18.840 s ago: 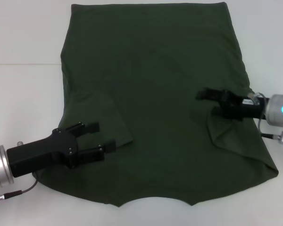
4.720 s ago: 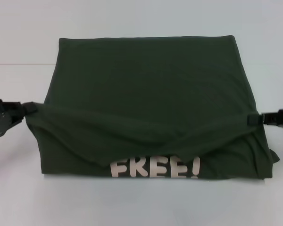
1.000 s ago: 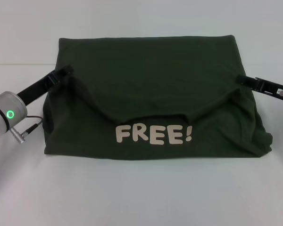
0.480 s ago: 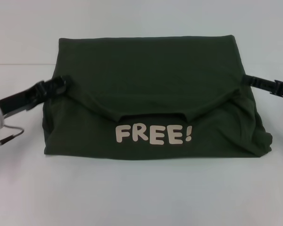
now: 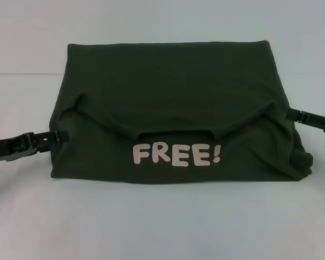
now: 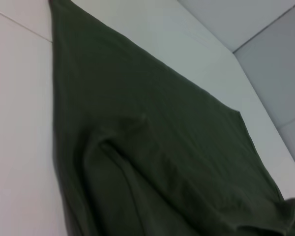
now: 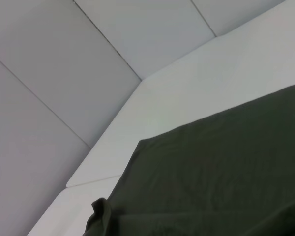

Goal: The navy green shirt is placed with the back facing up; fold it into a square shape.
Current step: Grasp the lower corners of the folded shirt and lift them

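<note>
Both grippers sat low at the sides of the head view: the left gripper (image 5: 54, 137) reached in from the left edge of the frame, its black tip just touching the left border of the navy green shirt (image 5: 173, 103), while the right gripper (image 5: 292, 115) came in from the right edge with its tip at the shirt's right border. Whether either one was spread or pressed together could not be told, as each showed only as a thin dark bar seen side-on. The shirt lay folded into a broad, roughly rectangular bundle across the middle of the frame on the white table (image 5: 162, 227). Its upper layer drooped in a shallow curve from two puckered corners toward the centre, and below that edge the pale lettering "FREE!" (image 5: 177, 154) was exposed near the bottom of the fabric. In the left wrist view the shirt (image 6: 152, 162) filled the centre as creased dark cloth; in the right wrist view it (image 7: 221, 172) occupied the lower right, with grey wall panels (image 7: 64, 73) above.
</note>
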### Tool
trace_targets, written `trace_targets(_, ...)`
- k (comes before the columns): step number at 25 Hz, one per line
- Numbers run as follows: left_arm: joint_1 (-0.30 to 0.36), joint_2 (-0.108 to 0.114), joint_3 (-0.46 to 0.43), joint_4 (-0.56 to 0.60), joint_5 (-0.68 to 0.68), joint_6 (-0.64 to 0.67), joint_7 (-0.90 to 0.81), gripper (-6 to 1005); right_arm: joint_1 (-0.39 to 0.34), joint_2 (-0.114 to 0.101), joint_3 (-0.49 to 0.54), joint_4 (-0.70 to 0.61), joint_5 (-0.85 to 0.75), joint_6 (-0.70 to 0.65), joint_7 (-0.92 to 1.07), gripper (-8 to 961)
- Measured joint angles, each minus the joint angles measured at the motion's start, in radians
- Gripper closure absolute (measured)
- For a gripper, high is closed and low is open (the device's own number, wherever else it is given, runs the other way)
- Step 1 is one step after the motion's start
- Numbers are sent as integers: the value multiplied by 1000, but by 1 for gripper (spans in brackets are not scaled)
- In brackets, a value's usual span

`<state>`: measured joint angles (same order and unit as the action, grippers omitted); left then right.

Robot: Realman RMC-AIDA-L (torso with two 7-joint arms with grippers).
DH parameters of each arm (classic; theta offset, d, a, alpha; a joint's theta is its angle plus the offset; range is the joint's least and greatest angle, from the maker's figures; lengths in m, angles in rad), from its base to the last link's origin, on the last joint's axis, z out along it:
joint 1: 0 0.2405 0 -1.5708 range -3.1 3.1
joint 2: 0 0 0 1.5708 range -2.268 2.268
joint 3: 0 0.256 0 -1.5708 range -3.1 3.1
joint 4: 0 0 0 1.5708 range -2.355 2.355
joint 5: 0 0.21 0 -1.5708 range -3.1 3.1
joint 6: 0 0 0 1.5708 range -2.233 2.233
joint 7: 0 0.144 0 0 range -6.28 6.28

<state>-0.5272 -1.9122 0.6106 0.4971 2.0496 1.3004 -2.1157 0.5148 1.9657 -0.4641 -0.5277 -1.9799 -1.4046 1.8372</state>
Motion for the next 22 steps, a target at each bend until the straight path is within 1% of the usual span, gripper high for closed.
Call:
trace_targets(1, -2, -5, 3, 1, 3, -4, 10, 121, 0, 1, -1, 0, -1, 0, -1, 8)
trace_targets(2, -6, -17, 8, 3, 11, -23, 23, 121, 1, 2, -2, 0, -2, -1, -1, 8)
trace_targets(7, -12, -39, 21, 10, 22, -84, 43, 121, 3, 4, -3, 1, -3, -2, -2, 8)
trace_targets(13, -15, -49, 69, 1, 23, -139, 50, 120, 4, 4, -6, 4, -4, 2, -3, 8)
trace_targets(18, -15, -54, 77, -6, 23, -135, 46, 120, 5, 4, -13, 5, -4, 6, -3, 9)
trace_targets(22, -15, -55, 115, -8, 23, -139, 38, 120, 6, 4, -14, 7, -4, 8, -3, 9)
